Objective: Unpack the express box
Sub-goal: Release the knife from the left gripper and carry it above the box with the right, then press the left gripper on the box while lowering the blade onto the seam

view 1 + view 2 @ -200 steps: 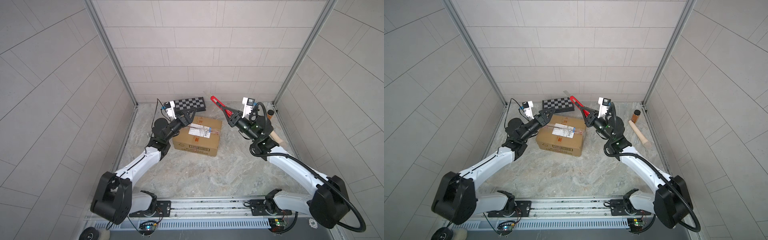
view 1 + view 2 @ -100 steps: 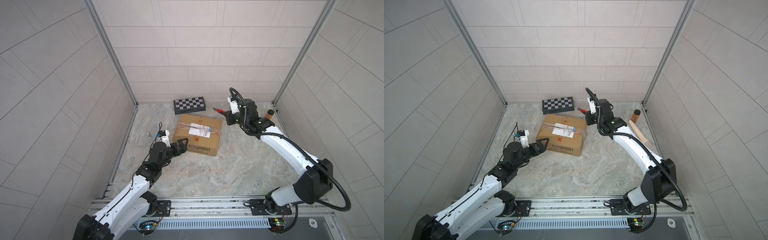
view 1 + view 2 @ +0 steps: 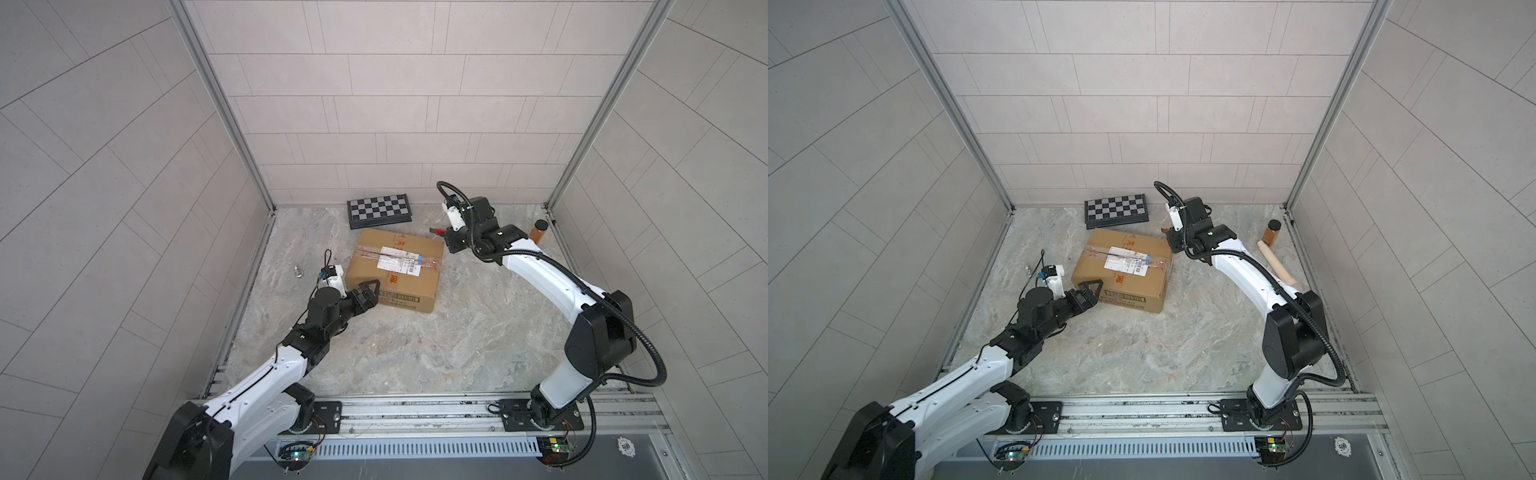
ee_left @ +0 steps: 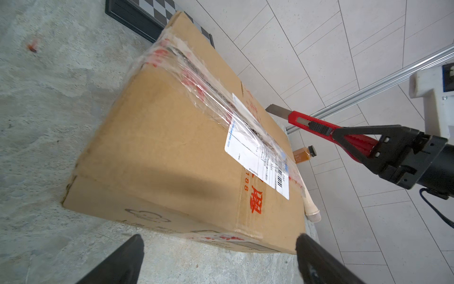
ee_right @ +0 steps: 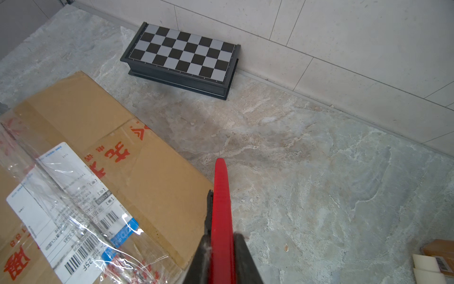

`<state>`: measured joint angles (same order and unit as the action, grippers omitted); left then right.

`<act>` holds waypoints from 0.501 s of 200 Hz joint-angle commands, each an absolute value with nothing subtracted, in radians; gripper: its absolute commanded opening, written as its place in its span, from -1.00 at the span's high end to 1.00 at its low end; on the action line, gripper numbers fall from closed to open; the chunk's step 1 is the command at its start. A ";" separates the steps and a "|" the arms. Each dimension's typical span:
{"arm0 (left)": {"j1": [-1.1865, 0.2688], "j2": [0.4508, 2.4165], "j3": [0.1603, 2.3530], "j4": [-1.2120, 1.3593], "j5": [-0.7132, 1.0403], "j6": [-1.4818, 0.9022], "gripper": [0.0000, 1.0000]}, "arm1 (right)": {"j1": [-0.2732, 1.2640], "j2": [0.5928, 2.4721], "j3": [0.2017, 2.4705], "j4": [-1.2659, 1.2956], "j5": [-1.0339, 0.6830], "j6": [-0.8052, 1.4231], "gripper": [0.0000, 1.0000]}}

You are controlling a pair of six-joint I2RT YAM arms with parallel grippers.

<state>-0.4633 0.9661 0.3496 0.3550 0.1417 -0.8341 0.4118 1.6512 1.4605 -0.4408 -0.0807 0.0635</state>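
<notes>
The express box (image 3: pixel 395 272) (image 3: pixel 1121 270), a brown carton with white label, wrinkled clear tape and red characters, lies flat mid-floor with its flaps down. My left gripper (image 3: pixel 369 291) (image 3: pixel 1090 290) is open, low at the box's near left corner; its jaws (image 4: pixel 218 243) face the box's side (image 4: pixel 172 152) without touching it. My right gripper (image 3: pixel 444 235) (image 3: pixel 1169 237) (image 4: pixel 339 137) is shut on a red utility knife (image 5: pixel 221 196) (image 4: pixel 309 124). The blade is out and points past the box's far right corner (image 5: pixel 98 147).
A checkered board case (image 3: pixel 380 211) (image 5: pixel 181 59) lies against the back wall behind the box. An amber bottle (image 3: pixel 539 230) (image 4: pixel 304 154) and a wooden rolling pin (image 3: pixel 1277 266) sit at the right. A small metal piece (image 3: pixel 298 271) lies at the left edge.
Since a second ago both grippers have left the box top: the left drew back low to the near left corner, the right went to the far right corner with the knife.
</notes>
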 commanded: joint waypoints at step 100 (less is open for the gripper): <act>-0.306 1.245 0.498 0.597 0.281 -0.828 -1.00 | 0.424 1.497 1.264 -0.420 -0.179 0.161 1.00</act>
<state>-0.3225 1.1927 0.4324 0.5179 0.2234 -0.8467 0.4068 1.5639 1.3071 -0.3958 -0.1184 0.1143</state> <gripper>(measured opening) 0.997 0.171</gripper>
